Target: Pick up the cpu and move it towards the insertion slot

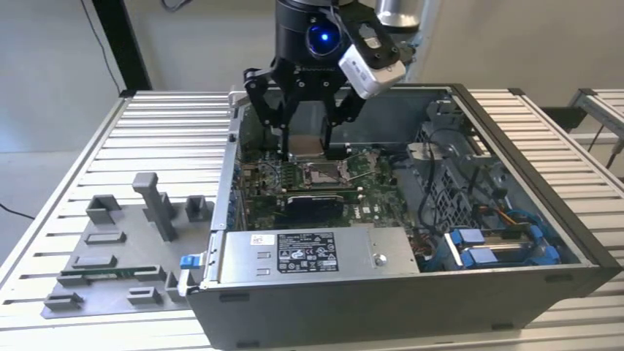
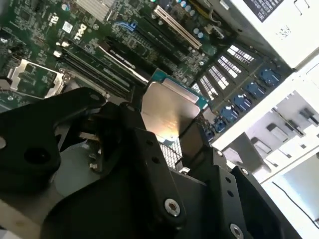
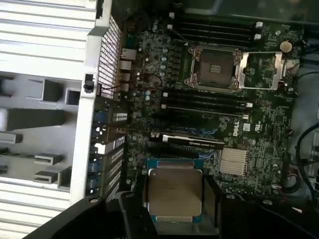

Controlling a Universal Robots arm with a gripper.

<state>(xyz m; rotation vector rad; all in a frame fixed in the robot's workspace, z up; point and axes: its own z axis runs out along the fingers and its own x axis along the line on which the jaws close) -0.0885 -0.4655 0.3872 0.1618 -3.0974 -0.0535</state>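
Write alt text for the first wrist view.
A black gripper holds a flat square silvery CPU with a teal rim, above a green motherboard inside an open computer case. Further along the board sits the open square metal-framed socket beside long black memory slots.

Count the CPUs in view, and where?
1. The cpu is held in the gripper above the motherboard, apart from the insertion slot. Others may be hidden.
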